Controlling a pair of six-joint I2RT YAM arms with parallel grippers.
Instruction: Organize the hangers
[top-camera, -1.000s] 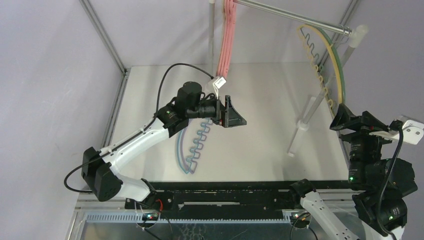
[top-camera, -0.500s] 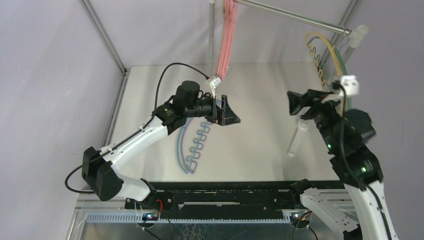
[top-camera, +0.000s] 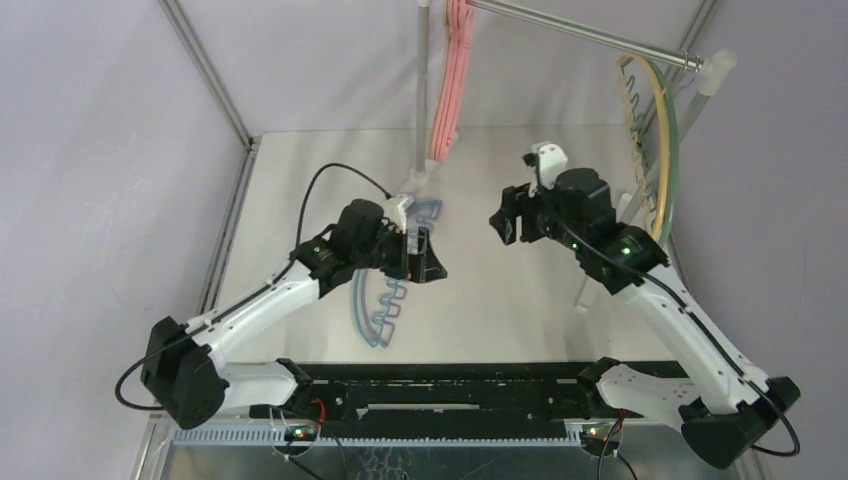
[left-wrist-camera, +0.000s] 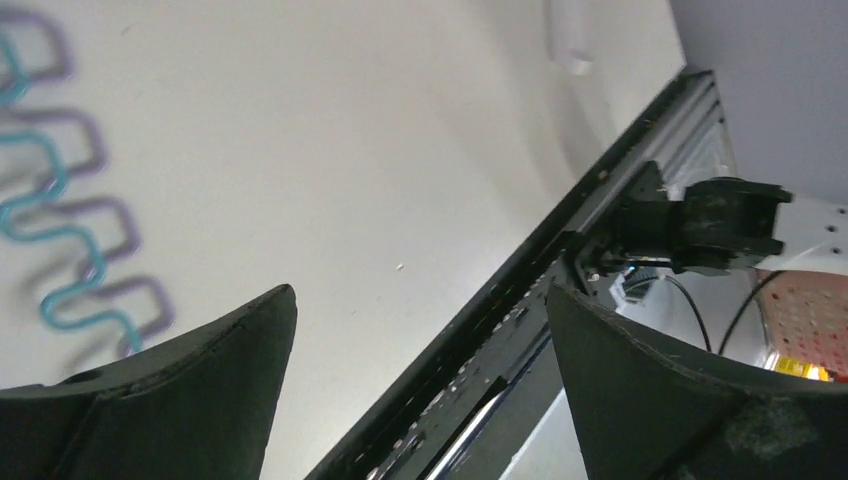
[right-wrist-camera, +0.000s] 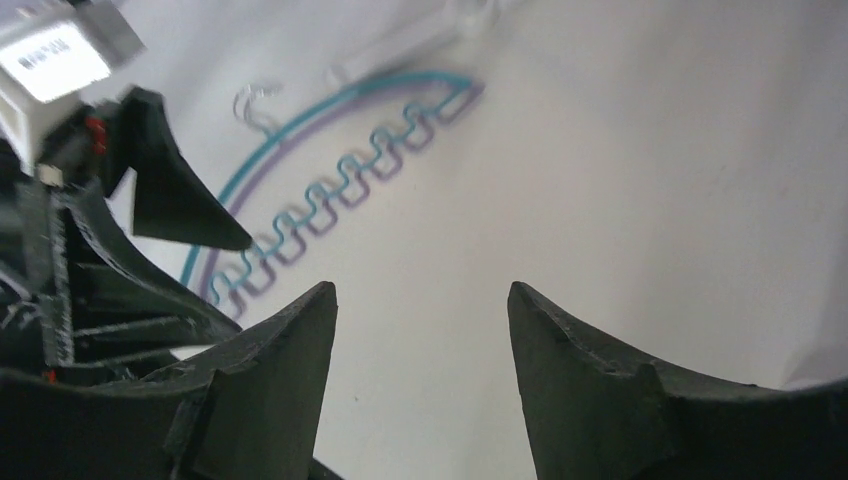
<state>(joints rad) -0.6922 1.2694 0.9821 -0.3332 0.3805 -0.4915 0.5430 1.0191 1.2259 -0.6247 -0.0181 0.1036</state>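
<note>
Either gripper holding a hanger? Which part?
Nothing held. Left gripper and right gripper are open, empty; the blue and purple hangers lie on the table.

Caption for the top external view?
Open left tool hovers by blue and purple hangers lying on the table, open right tool opposite; pink hangers and a yellow-green pair hang from the rail.

Pink hangers (top-camera: 450, 95) hung bunched at twelve o'clock, yellow hanger (top-camera: 632, 100) and green hanger (top-camera: 673, 150) dangled together at two o'clock, blue and purple pair (top-camera: 390, 292) lay flat, overlapped, near centre, wavy bars facing three o'clock
</note>
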